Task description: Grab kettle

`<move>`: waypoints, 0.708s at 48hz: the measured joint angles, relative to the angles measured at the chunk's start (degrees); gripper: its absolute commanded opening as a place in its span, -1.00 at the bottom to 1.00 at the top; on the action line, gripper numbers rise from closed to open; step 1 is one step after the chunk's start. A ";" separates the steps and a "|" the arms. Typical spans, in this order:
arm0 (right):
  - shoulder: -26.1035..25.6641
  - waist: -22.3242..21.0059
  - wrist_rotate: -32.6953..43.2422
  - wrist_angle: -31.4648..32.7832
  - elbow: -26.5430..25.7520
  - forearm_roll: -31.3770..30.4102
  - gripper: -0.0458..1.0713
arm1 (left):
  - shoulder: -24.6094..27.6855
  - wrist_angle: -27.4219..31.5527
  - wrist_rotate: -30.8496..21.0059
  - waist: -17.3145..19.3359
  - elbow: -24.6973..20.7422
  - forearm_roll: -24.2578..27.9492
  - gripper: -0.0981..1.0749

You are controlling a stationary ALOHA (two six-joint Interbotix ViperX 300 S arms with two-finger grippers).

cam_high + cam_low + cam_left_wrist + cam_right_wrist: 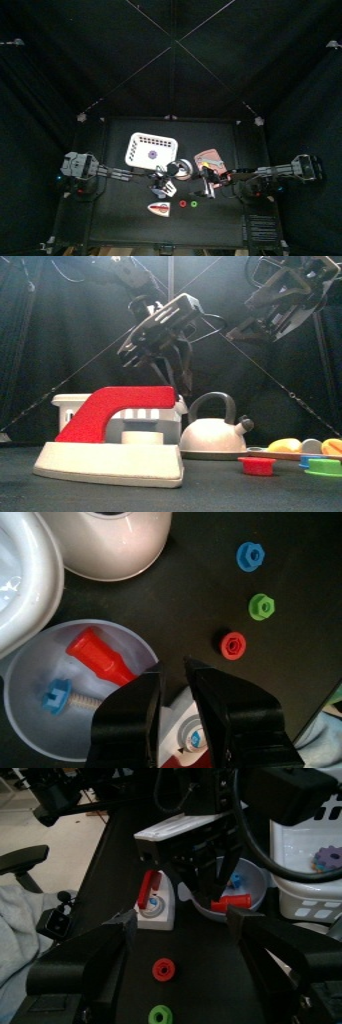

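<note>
The kettle [214, 432] is white and round with a black arched handle. It stands on the table just right of a red-and-white iron [114, 438]. In the left wrist view its white body [118, 542] lies beyond my left gripper [174, 687], whose jaws stand close together with nothing between them. That gripper [160, 324] hangs in the air above the iron and kettle. My right gripper [183, 928] is open wide and empty, held high at the right [287, 291], facing the left arm.
A clear bowl [127, 637] holding a red bolt and a blue piece sits under the left gripper. Blue [249, 555], green [263, 606] and red [234, 644] rings lie on the table. A white basket [151, 150] stands behind the iron.
</note>
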 measured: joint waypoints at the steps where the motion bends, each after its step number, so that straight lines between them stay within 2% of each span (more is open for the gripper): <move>1: 0.00 0.00 -0.09 0.00 0.00 0.00 0.87 | -0.53 0.09 -0.18 0.00 0.26 0.35 0.28; 9: 0.00 -1.05 0.18 0.44 0.00 1.05 0.87 | -5.80 -0.44 -0.26 0.00 3.08 3.87 0.28; 22: 0.00 -8.61 0.00 0.18 -0.44 8.70 0.87 | -15.91 -5.36 -0.09 1.14 10.46 12.66 0.28; 25: 0.09 -10.46 0.00 0.35 -0.79 9.05 0.87 | -18.46 -7.65 -0.26 3.60 13.62 15.29 0.28; 29: 0.00 -13.80 0.35 0.88 -1.76 9.49 0.87 | -20.74 -11.43 -0.44 8.96 17.40 17.40 0.28; 34: 0.00 -17.40 0.70 1.32 -3.34 11.25 0.88 | -22.06 -19.42 -0.09 15.73 22.32 19.25 0.28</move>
